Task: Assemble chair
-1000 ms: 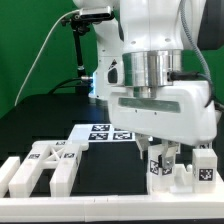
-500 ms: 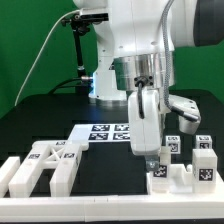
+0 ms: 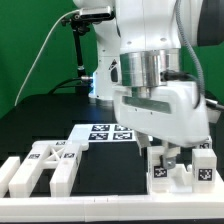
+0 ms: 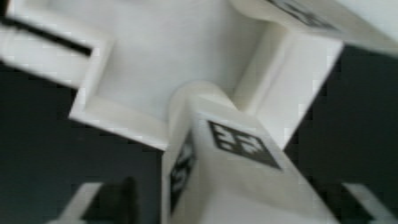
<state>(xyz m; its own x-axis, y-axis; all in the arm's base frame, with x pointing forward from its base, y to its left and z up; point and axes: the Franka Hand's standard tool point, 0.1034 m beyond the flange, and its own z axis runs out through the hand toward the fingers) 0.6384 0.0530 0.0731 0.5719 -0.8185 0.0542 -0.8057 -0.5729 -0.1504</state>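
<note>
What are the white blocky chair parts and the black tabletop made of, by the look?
The white blocky chair parts: probably hard plastic with a matte finish; smooth faces, soft highlights, crisp moulded edges. The black tabletop: matte, no glare; could be cloth or a coated board, I cannot tell which.

The exterior view was brightly and evenly lit, the light falling mostly from above. The robot arm (image 3: 150, 70) showed near-white on its casing, with a soft sheen on its metal collar and grey shade beneath. The black table (image 3: 40, 120) swallowed the light and showed almost no cast shadows. The matte chair parts (image 3: 45, 165) at the front were close to overexposed, their edges marked only by pale grey shading. The tags on the marker board (image 3: 105, 132) read fairly crisply. The wrist view was soft and smeared throughout. A tagged chair part (image 4: 231, 140) filled it out of focus, its tag fuzzy and its white faces glaring against a dark ground.
</note>
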